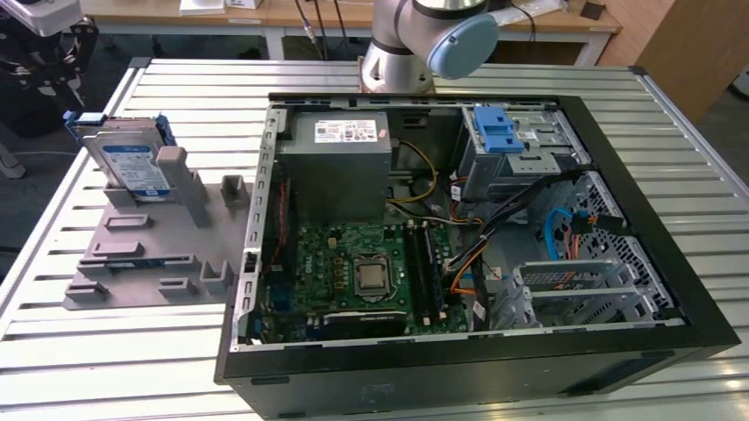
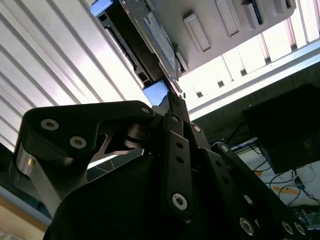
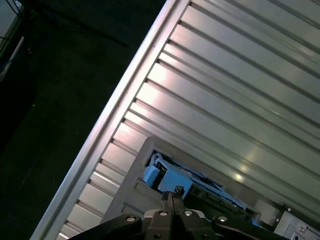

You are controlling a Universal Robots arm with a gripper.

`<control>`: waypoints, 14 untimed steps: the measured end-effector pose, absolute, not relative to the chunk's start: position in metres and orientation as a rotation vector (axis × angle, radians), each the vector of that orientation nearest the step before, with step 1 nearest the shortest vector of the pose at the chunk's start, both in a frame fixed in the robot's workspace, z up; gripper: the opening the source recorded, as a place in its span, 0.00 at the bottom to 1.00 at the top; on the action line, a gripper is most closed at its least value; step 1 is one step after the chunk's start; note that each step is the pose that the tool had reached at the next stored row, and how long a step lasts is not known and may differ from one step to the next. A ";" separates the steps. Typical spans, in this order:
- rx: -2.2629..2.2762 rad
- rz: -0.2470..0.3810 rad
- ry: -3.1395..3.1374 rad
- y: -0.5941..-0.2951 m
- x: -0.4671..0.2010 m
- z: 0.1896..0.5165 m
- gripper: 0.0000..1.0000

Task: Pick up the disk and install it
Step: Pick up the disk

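Observation:
The disk [image 1: 129,160], silver with a white-and-blue label and blue rails, stands on edge in a grey holder [image 1: 135,263] on the slatted table, at the exterior view's left. My gripper [image 1: 53,66] hangs just beyond and above the disk's far top corner. In the first wrist view its fingertips [image 3: 172,194] are pressed together over the disk's blue corner [image 3: 165,179]. The second wrist view has the gripper [image 2: 172,100] shut with nothing between the fingers, close to the disk [image 2: 160,32].
An open computer case [image 1: 655,289] lies flat at the exterior view's right, with a grey power-supply box [image 1: 339,167], a motherboard [image 1: 351,272] and a metal drive cage with a blue latch [image 1: 506,133]. The arm's base [image 1: 398,53] stands behind the case.

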State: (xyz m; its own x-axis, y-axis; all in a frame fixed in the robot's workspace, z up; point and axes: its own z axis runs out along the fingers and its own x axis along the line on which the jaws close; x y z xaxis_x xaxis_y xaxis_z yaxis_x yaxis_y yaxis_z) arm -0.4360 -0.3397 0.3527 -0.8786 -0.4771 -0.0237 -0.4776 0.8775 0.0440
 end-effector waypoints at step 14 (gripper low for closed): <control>-0.951 0.077 2.984 -0.340 -0.436 0.352 0.11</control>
State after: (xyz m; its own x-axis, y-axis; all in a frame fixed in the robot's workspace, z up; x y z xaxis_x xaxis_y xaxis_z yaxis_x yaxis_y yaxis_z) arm -0.4361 -0.3397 0.3522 -0.8155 -0.5782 -0.0236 -0.5787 0.8144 0.0441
